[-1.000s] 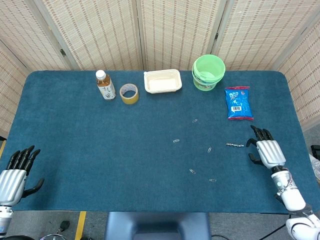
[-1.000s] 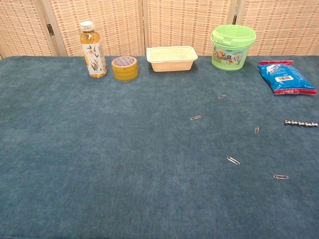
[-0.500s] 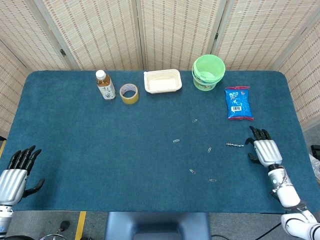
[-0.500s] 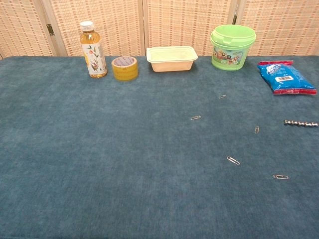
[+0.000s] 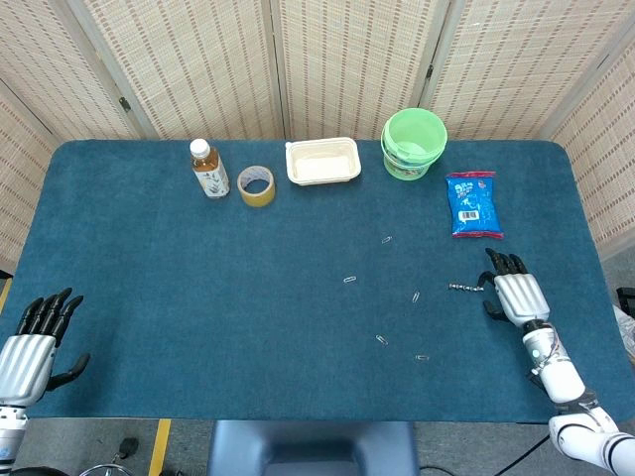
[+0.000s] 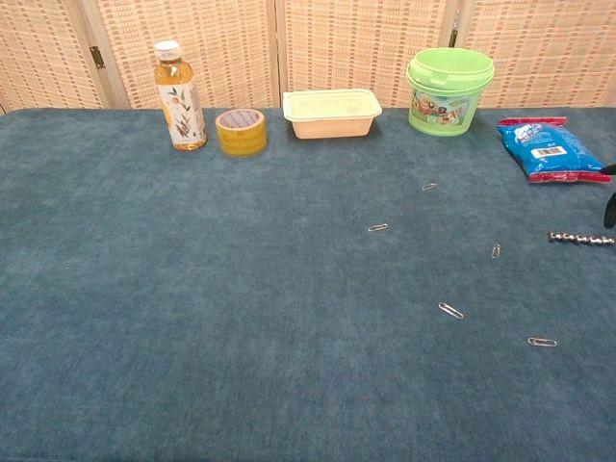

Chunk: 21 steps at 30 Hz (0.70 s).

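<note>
My right hand (image 5: 514,294) hovers flat near the table's right edge, fingers spread and holding nothing. Just left of its fingertips lies a short metal chain (image 5: 464,288) (image 6: 580,237). In the chest view only dark fingertips (image 6: 609,206) of that hand show at the right border. My left hand (image 5: 30,349) rests open at the front left corner of the blue table (image 5: 198,297), far from every object. Several paper clips (image 5: 382,339) (image 6: 449,310) are scattered over the cloth right of centre.
Along the back edge stand a tea bottle (image 5: 208,170), a yellow tape roll (image 5: 256,185), a cream tray (image 5: 322,161) and a green bucket (image 5: 414,143). A blue snack packet (image 5: 472,204) lies at the right, behind my right hand. Woven screens close off the back.
My right hand has slid left and slightly forward toward the metal chain, and its fingertips now enter the chest view. The left hand has not moved.
</note>
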### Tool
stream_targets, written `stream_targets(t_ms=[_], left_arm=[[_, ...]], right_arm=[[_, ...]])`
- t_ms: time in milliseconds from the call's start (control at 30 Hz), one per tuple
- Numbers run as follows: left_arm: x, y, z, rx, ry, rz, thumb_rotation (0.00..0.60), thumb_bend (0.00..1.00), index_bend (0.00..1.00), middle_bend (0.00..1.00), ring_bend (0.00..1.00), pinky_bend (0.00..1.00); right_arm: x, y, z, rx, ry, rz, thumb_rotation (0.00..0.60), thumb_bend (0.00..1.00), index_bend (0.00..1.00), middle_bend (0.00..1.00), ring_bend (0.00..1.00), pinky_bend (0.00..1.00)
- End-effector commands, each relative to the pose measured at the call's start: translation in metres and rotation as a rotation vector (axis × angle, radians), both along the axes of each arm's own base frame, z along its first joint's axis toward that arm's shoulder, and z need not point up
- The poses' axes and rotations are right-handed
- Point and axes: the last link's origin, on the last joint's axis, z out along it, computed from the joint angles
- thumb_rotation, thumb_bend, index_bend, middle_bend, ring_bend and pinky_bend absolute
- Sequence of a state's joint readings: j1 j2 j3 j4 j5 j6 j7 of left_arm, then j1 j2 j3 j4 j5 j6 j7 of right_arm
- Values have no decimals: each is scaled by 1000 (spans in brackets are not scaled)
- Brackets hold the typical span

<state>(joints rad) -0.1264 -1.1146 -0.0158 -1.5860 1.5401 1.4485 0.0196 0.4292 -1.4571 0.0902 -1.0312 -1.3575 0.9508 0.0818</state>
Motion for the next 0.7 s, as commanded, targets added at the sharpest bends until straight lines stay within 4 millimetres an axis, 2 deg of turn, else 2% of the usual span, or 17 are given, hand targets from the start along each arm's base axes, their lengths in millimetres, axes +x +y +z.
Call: stream_targets(t_ms=[33, 367, 700], left_arm=[[0, 0, 0, 0, 0, 0, 600, 374, 0, 38, 65, 53], [0, 1, -1, -4, 5, 0, 600, 374, 0, 38, 65, 53], [0, 2, -2, -9, 9, 2, 600, 374, 0, 38, 65, 53]], right_arm=[[1, -2, -2, 7, -9, 3, 600, 440, 387, 0, 0, 0], [-2, -7, -6, -16, 6, 3, 600, 440, 454, 0, 0, 0], [-6, -10, -7, -19, 4, -5, 600, 440, 455, 0, 0, 0]])
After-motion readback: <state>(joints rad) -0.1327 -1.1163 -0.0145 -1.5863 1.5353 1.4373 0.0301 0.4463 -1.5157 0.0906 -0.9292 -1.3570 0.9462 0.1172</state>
